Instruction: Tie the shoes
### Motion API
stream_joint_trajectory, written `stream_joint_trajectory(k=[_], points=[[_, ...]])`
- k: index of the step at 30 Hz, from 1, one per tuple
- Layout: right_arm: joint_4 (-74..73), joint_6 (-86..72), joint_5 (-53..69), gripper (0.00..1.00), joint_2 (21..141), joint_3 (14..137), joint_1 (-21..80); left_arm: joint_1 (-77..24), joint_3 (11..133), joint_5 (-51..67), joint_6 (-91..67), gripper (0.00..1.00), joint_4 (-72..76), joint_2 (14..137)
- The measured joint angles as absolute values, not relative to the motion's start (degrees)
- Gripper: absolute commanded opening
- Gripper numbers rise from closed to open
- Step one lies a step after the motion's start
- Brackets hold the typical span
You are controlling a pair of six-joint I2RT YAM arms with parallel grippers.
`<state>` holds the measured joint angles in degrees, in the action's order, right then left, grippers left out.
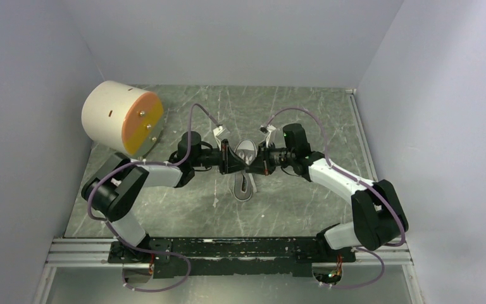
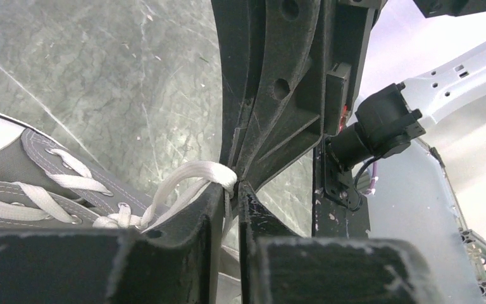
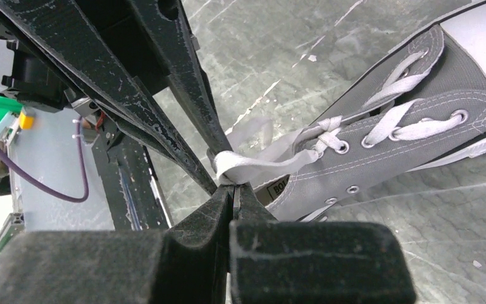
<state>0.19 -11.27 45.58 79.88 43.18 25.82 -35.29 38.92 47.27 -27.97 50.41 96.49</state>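
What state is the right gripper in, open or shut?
Shut. The right gripper has its fingers pressed together, pinching a white lace that runs from the grey sneaker.

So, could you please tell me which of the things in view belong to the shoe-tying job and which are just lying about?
Belongs to the job: grey sneaker; white laces; left claw and right claw, both shut on the white laces.

Just lying about: white drum with an orange face, at the back left of the table.
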Motion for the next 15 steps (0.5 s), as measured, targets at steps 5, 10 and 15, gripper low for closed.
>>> stream_joint_trajectory(k=[5,10,15], points=[[0.1,-11.1,44.9,0.00,79.9,43.0,25.8,-35.1,38.9,47.5,-29.2,0.05,51.6,96.8],[0.1,-10.4,44.3,0.11,79.8,43.0,26.1,-35.0,38.2,47.3,-31.0,0.05,53.2,97.0],[-2.5,-10.4,40.7,0.41,78.5,42.9,26.3,-35.1,38.1,46.9,-30.7,0.05,52.5,96.8]])
